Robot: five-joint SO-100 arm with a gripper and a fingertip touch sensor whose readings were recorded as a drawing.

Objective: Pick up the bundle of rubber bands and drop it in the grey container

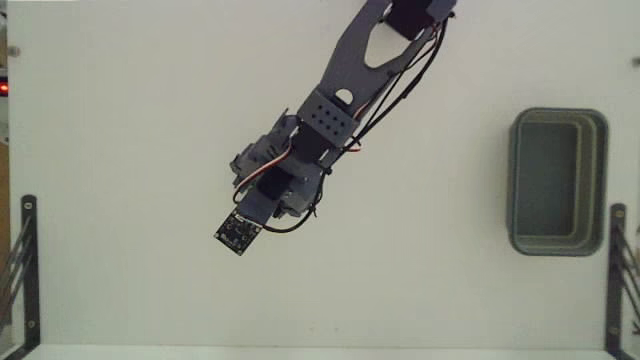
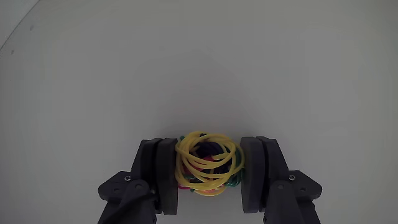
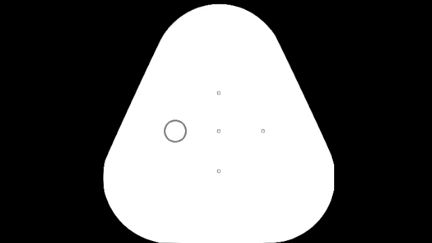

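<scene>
In the wrist view the bundle of rubber bands (image 2: 208, 167), mostly yellow loops with some green and red, sits squeezed between the two dark fingers. My gripper (image 2: 209, 148) is shut on it. Whether the bundle rests on the white table or hangs above it cannot be told. In the fixed view the arm (image 1: 330, 120) reaches down from the top to the table's middle left, and its wrist hides both the fingers and the bundle. The grey container (image 1: 600, 180) stands far to the right of the arm, near the right edge, with nothing visible in its hollow.
The white table (image 1: 130, 120) carries nothing else. Black metal brackets stand at the lower left edge (image 1: 28, 270) and the lower right edge (image 1: 618, 270). The wrist camera board (image 1: 237, 233) juts out below the arm.
</scene>
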